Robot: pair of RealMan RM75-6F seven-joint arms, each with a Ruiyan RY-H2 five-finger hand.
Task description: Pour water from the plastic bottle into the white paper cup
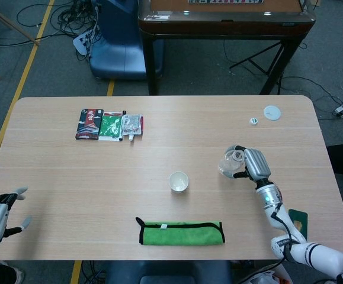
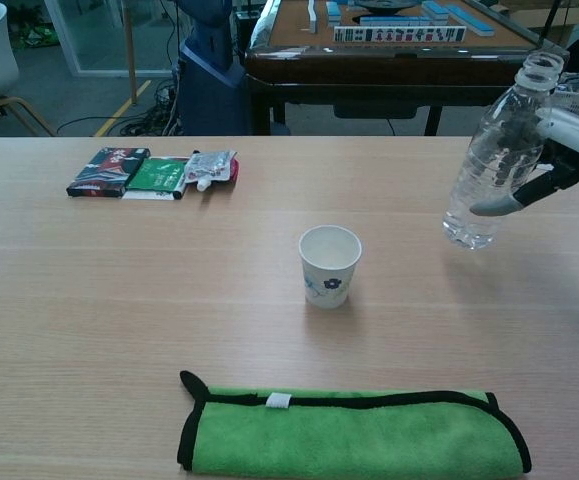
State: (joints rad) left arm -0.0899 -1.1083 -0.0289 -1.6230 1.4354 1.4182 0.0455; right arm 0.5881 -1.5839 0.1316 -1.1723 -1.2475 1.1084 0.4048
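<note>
Gripping the uncapped plastic bottle [image 2: 493, 162], the right hand [image 1: 256, 165], well right of the white paper cup [image 2: 329, 265].

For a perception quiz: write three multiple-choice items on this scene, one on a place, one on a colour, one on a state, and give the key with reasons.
1. Where does the cloth lie relative to the cup?
A. nearer the robot than the cup
B. beyond the cup
C. under the cup

2. What colour is the cloth?
A. red
B. green with a black edge
C. white

3. How is the bottle?
A. lying on the table
B. capped, standing alone
C. uncapped, held by the right hand

Key:
1 A: the cloth lies in front of the cup, toward the chest camera.
2 B: its green face and black border show in both views.
3 C: the bottle has an open mouth and the right hand grips it, tilted slightly.
</note>
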